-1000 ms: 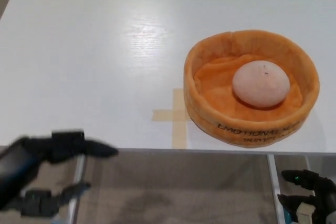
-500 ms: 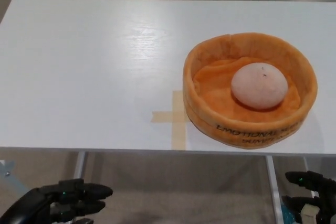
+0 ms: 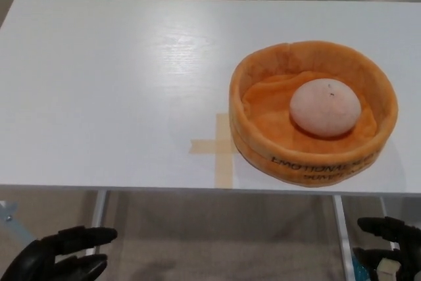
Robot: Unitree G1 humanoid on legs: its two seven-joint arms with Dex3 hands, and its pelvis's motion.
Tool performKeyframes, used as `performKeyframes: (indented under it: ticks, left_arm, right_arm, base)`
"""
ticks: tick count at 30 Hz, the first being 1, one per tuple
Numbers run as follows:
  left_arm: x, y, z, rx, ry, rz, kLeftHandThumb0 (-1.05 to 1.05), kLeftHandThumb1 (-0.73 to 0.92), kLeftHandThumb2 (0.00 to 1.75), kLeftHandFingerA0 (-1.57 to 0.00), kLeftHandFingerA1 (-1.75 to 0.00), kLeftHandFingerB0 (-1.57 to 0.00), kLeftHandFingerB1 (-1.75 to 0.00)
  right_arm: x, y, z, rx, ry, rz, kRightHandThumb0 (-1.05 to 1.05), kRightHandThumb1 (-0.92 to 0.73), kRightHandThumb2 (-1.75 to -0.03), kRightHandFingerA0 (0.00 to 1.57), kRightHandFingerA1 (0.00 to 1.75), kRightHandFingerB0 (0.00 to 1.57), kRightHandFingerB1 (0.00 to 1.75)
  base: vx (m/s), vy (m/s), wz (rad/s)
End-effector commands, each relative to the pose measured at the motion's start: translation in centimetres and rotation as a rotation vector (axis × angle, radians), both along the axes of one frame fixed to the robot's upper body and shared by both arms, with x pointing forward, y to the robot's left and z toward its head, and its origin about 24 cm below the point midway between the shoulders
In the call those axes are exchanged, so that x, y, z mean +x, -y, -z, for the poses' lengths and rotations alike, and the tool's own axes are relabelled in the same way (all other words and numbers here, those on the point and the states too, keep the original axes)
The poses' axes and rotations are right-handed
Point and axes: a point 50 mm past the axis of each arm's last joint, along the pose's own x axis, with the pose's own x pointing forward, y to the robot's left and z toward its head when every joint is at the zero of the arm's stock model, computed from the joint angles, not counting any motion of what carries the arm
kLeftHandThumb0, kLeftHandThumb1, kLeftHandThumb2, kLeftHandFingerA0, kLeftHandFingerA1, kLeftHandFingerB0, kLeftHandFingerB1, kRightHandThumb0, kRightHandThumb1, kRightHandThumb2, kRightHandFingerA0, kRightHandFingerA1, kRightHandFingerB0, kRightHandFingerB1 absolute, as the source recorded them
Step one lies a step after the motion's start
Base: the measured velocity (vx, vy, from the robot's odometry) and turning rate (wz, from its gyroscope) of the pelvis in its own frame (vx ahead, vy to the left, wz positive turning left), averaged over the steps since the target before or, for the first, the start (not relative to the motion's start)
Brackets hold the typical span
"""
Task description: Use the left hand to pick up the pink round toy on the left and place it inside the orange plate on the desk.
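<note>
Pink toy (image 3: 325, 107): round, pale pink, sits inside the orange plate (image 3: 263, 137), a bit toward 3 o'clock of its middle; small dark speck on top.
Orange plate: soft fabric w/ raised rim, on the tabletop (image 3: 118, 90) at approx 3 o'clock of the scene; dark lettering on the front wall, only partly readable.
Tape cross (image 3: 220, 146): tan, stuck flat on the tabletop, just beside the plate at its 9 o'clock, arm of the cross runs to the near edge.
Left hand (image 3: 58, 260): at 7 o'clock, below the tabletop's near edge, well apart from plate and toy; fingers spread, holds nothing.
Right hand (image 3: 389, 249): at 5 o'clock, also below the near edge, partly cut off by the frame; black fingers apart, nothing in them.
Tabletop: white, glossy, light glare near 12 o'clock; metal legs show under the near edge.
</note>
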Motion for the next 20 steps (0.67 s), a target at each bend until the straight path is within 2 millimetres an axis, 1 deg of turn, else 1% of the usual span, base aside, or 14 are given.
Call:
performKeyframes:
  ticks: [1,2,4,10,11,17,18,20]
  left_arm:
    - [-1.7,-1.3,3.1,0.189,-0.216,-0.207,-0.20,0.61,0.58,-0.36,-0.37,-0.50,-0.36]
    - [-1.7,-1.1,3.2,0.208,-0.225,-0.197,-0.20,0.61,0.59,-0.40,-0.38,-0.51,-0.36]
    - [-1.6,-0.9,3.4,0.212,-0.238,-0.198,-0.19,0.59,0.58,-0.42,-0.39,-0.52,-0.37]
    - [-1.2,-0.7,3.5,0.188,-0.259,-0.239,-0.18,0.58,0.58,-0.42,-0.38,-0.49,-0.36]
    - [-1.2,-0.6,3.5,0.174,-0.254,-0.250,-0.15,0.59,0.58,-0.37,-0.37,-0.49,-0.36]
    - [-0.9,-0.3,3.3,0.101,-0.220,-0.283,-0.12,0.61,0.58,-0.33,-0.34,-0.46,-0.35]
    - [-0.9,-0.3,3.3,0.101,-0.215,-0.282,-0.13,0.62,0.58,-0.32,-0.34,-0.44,-0.34]
    - [-0.9,-0.3,3.3,0.102,-0.212,-0.281,-0.13,0.62,0.58,-0.32,-0.34,-0.44,-0.34]
  right_arm:
    - [-1.9,0.3,1.3,-0.010,-0.072,-0.001,-0.30,-0.61,-0.58,0.47,0.40,0.47,0.38]
    - [-1.9,0.3,1.3,-0.009,-0.065,0.000,-0.29,-0.60,-0.58,0.48,0.41,0.47,0.39]
    - [-1.8,0.3,1.3,-0.006,-0.066,0.001,-0.28,-0.61,-0.58,0.47,0.41,0.47,0.39]
    - [-1.6,0.2,1.2,-0.008,-0.066,-0.004,-0.27,-0.61,-0.58,0.47,0.41,0.47,0.39]
    - [-1.6,0.2,1.2,-0.010,-0.068,-0.006,-0.28,-0.61,-0.58,0.47,0.41,0.47,0.38]
    - [-1.5,0.2,1.1,-0.016,-0.068,-0.013,-0.28,-0.61,-0.58,0.47,0.40,0.47,0.38]
    - [-1.5,0.3,1.1,-0.011,-0.068,-0.013,-0.28,-0.61,-0.58,0.46,0.41,0.46,0.38]
    - [-1.5,0.3,1.1,-0.008,-0.067,-0.012,-0.28,-0.61,-0.58,0.46,0.41,0.46,0.38]
  base:
    - [0.00,0.000,0.00]
    - [0.00,0.000,0.00]
    - [0.00,0.000,0.00]
    - [0.00,0.000,0.00]
    - [0.00,0.000,0.00]
    - [0.00,0.000,0.00]
    - [0.00,0.000,0.00]
    - [0.00,0.000,0.00]
